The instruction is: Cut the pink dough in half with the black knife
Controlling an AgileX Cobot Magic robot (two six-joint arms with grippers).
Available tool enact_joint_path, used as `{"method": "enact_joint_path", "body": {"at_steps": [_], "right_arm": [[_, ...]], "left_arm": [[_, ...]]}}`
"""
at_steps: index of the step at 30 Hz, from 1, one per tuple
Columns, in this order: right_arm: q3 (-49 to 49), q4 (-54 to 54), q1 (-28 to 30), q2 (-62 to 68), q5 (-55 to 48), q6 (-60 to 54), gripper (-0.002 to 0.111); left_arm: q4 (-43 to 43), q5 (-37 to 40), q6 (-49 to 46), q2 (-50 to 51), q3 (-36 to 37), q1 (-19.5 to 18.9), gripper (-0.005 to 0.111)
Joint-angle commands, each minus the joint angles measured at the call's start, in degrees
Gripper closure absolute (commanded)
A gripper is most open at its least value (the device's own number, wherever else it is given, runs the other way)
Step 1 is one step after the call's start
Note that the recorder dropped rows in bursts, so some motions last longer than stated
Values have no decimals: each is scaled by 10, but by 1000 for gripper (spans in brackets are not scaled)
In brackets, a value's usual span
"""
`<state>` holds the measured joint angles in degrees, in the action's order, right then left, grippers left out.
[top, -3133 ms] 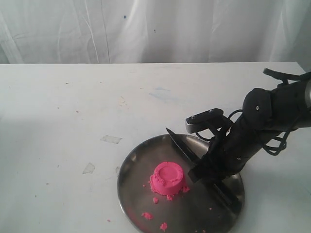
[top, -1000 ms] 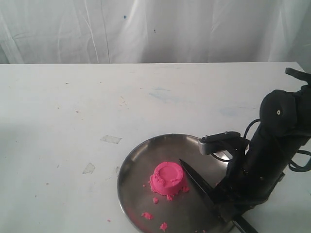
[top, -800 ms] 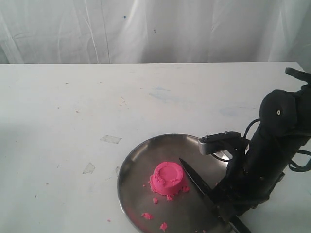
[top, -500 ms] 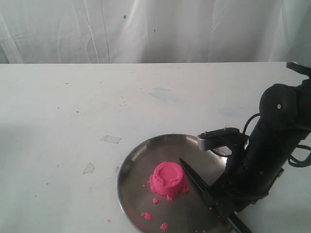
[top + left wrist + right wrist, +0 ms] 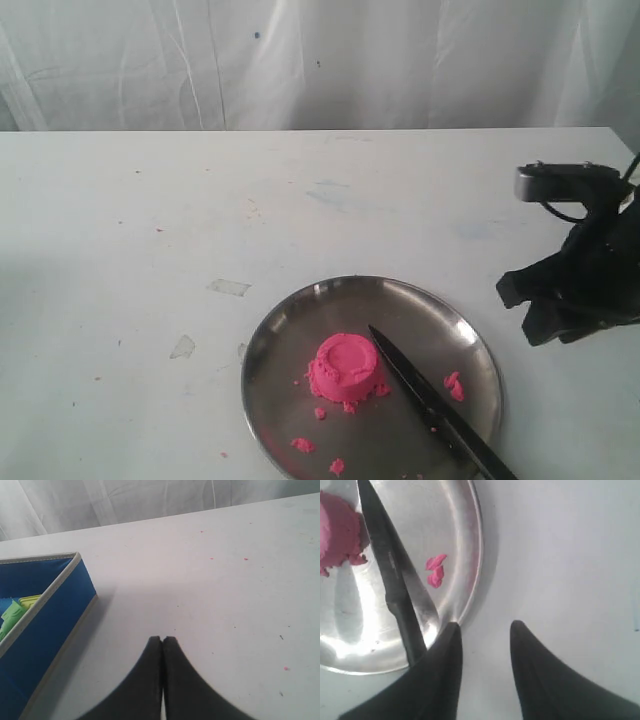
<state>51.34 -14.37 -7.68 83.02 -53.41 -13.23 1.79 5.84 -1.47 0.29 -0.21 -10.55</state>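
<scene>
Item 1, the pink dough: one whole cup-shaped mound, no cut that I can see, sitting on the steel plate slightly toward 9 o'clock of the plate's centre.

Item 2, the black knife: lying flat on the plate with nothing gripping it. Its tip is just beside the dough at 1 o'clock, and I cannot tell whether they touch. The handle runs off toward 4 o'clock over the rim.

Item 3, pink crumbs: a small clump beyond the blade at 3 o'clock of the dough, with more bits at its 7 o'clock.

Item 4, the right gripper: off the plate at its 2 o'clock, over the white table. My wrist camera shows its fingers apart with only table between them.

Item 5, the left gripper: fingertips pressed together on nothing, over bare table near a blue box.
</scene>
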Motion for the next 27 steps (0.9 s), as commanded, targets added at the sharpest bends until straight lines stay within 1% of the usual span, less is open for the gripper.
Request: {"method": "enact_joint_path", "body": {"at_steps": [1, 2, 3, 4, 6, 10, 13, 14, 15, 17, 18, 19, 20, 21, 23, 27], "right_arm": [[0, -243, 66, 57, -135, -236, 77], [0, -294, 71, 69, -166, -298, 77], [0, -327, 74, 77, -166, -349, 77], [0, -338, 74, 83, -166, -379, 77], [0, -330, 74, 83, -166, -394, 77], [-1, -283, 74, 78, -151, -380, 77], [-25, -225, 74, 63, -104, -313, 77], [-52, -194, 74, 50, -71, -280, 77], [-62, -187, 74, 46, -62, -273, 77], [-85, -190, 74, 46, -53, -272, 74], [-88, -185, 74, 58, -58, -272, 68], [-88, -185, 74, 64, -65, -272, 65], [-88, -188, 74, 82, -70, -272, 58], [-88, -200, 74, 96, -71, -272, 55], [-88, -220, 74, 118, -80, -288, 55], [-88, -233, 74, 146, -119, -285, 55]], "left_arm": [[0, -2, 0, -3, 2, -1, 107], [0, -2, 0, -3, 2, -1, 107], [0, -2, 0, -3, 2, -1, 107], [0, -2, 0, -3, 2, -1, 107], [0, -2, 0, -3, 2, -1, 107], [0, -2, 0, -3, 2, -1, 107], [0, -2, 0, -3, 2, -1, 107], [0, -2, 0, -3, 2, -1, 107], [0, -2, 0, -3, 2, -1, 107], [0, -2, 0, -3, 2, -1, 107], [0, -2, 0, -3, 2, -1, 107], [0, -2, 0, -3, 2, -1, 107], [0, -2, 0, -3, 2, -1, 107], [0, -2, 0, -3, 2, -1, 107], [0, -2, 0, -3, 2, -1, 107], [0, -2, 0, -3, 2, -1, 107]]}}
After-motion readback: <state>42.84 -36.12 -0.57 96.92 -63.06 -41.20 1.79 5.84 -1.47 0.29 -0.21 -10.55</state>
